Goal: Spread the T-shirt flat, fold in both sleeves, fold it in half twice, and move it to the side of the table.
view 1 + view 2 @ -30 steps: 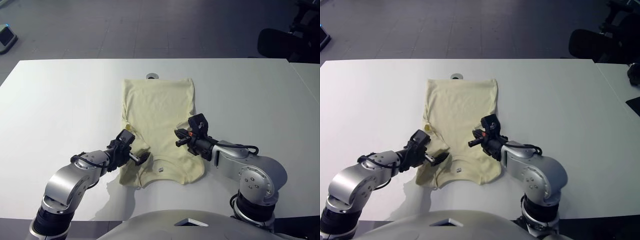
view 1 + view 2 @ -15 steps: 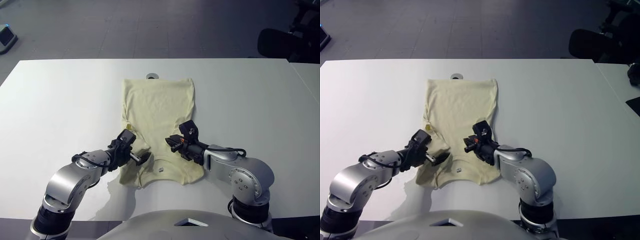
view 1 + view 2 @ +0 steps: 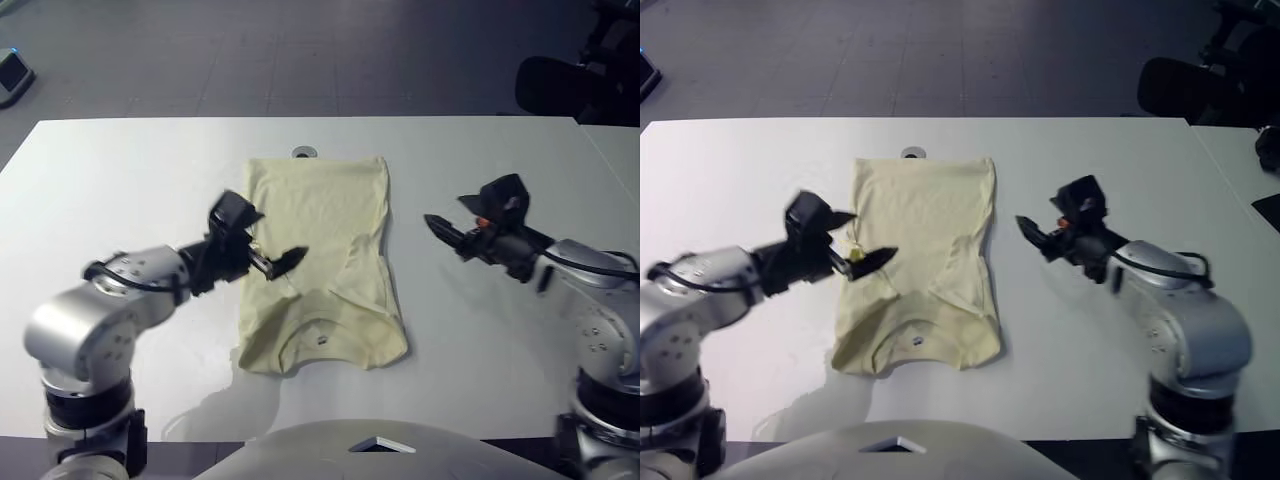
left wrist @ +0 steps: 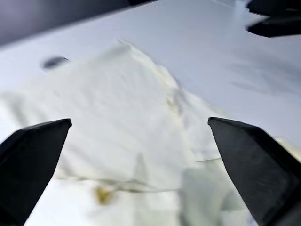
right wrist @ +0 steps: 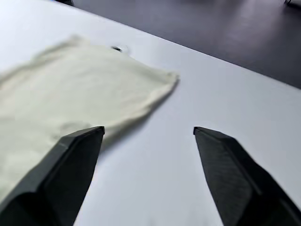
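Both arms have lifted away from the collar end of the T-shirt. The left gripper is now above its left edge and the right gripper over the table beside its right edge. Both grippers are spread wide and hold nothing. The T-shirt lies mid-table, 2 sleeves folded in, collar toward the robot.

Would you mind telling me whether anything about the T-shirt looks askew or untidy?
Slightly. The T-shirt lies lengthwise with its sleeves folded in, but the right sleeve is creased and puckered, and the collar end flares wider than the far hem. Nothing looks spilled or damaged.
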You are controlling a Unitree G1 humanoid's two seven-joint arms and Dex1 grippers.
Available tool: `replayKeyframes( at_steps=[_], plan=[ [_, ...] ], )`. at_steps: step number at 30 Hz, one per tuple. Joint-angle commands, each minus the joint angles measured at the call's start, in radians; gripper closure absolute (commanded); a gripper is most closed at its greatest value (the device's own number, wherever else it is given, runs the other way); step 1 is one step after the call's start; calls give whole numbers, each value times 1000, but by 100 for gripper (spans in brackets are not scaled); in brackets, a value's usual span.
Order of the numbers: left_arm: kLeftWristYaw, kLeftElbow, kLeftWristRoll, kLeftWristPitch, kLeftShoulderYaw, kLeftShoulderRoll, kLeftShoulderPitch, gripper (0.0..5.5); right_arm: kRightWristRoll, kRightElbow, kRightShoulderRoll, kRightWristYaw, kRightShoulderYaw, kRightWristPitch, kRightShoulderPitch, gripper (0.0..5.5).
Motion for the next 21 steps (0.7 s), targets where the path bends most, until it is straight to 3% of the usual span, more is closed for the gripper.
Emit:
replayKeyframes(
  at_steps=[1,4,9,16,21],
  plan=[
    [-154,65,225,-334,-24,252,219,10,-135,-63,-236,195,87,-311,248,129],
    [-339,141,321,-631,12,315,434,10,-283,-10,-361,316,86,-617,426,77],
    [-531,341,551,-1171,-23,420,684,10,-454,148,-444,398,104,-1041,575,12],
    [-480,518,827,-1693,-113,451,767,10,-592,213,-403,366,197,-1278,597,12],
    [-356,581,1004,-1905,-161,396,779,10,-666,229,-343,338,278,-1308,538,12]
  ],
)
